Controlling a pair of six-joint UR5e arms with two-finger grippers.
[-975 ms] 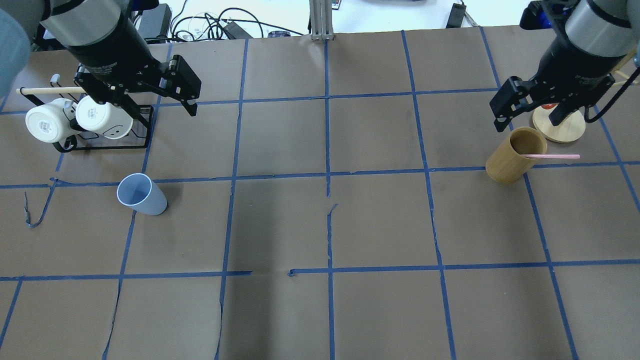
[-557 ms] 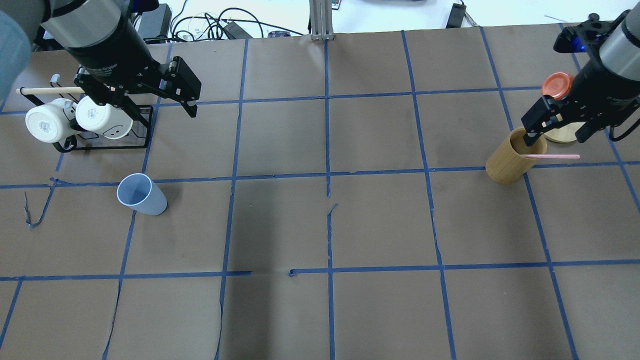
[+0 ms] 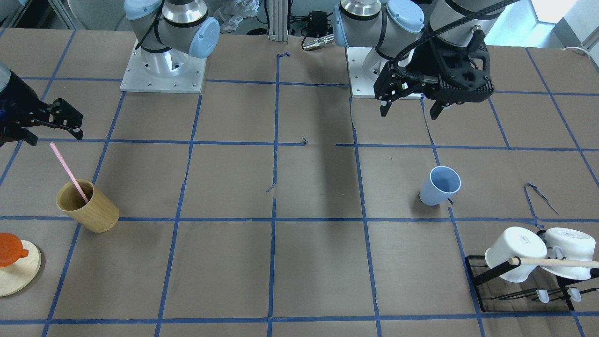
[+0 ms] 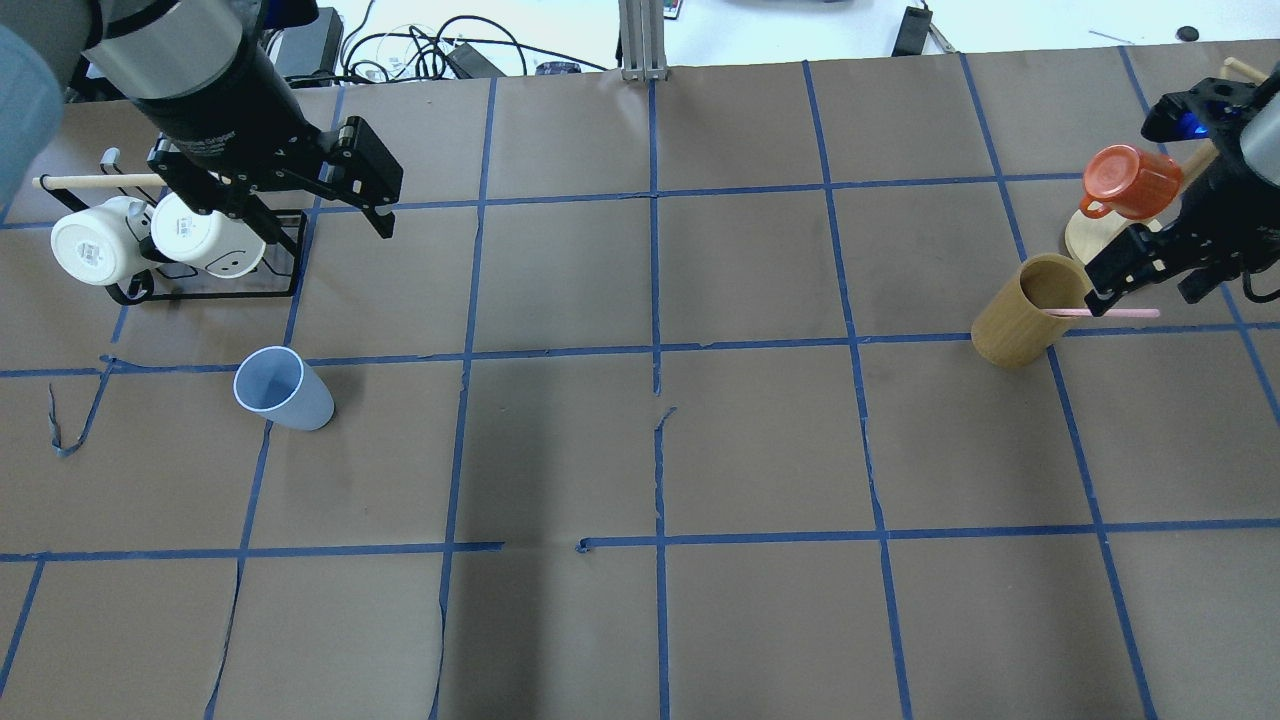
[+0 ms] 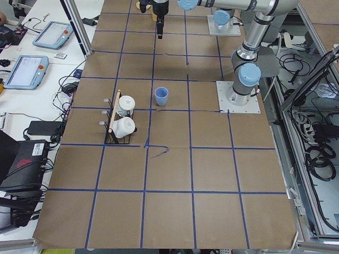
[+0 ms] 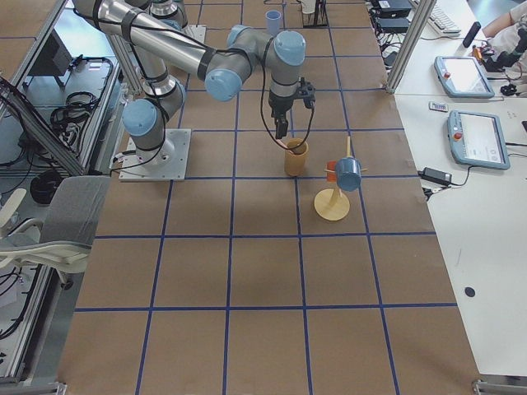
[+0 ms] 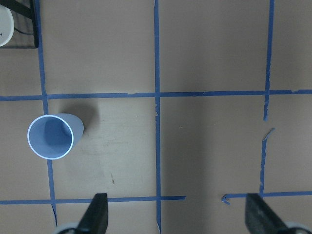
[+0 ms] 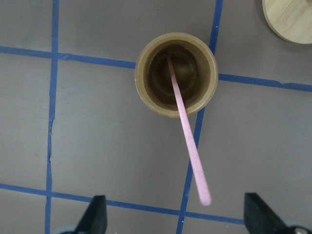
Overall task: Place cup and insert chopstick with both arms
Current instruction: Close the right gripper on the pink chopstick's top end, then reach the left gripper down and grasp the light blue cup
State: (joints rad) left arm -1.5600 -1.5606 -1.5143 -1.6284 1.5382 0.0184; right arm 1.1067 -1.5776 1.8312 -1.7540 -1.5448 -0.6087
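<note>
Right hand [image 4: 1147, 290] directly above the chopstick [image 8: 187, 126], 2 fingers [image 8: 95, 217] wide apart

You're looking at a light blue cup [image 4: 285, 392], a pale pink chopstick [image 8: 187, 131], a tan wooden holder [image 4: 1005, 330], white mugs [image 4: 95, 245], an orange mug [image 4: 1130, 180], and brown table paper [image 4: 760, 440] gridded in blue tape [image 4: 655, 280].
</note>
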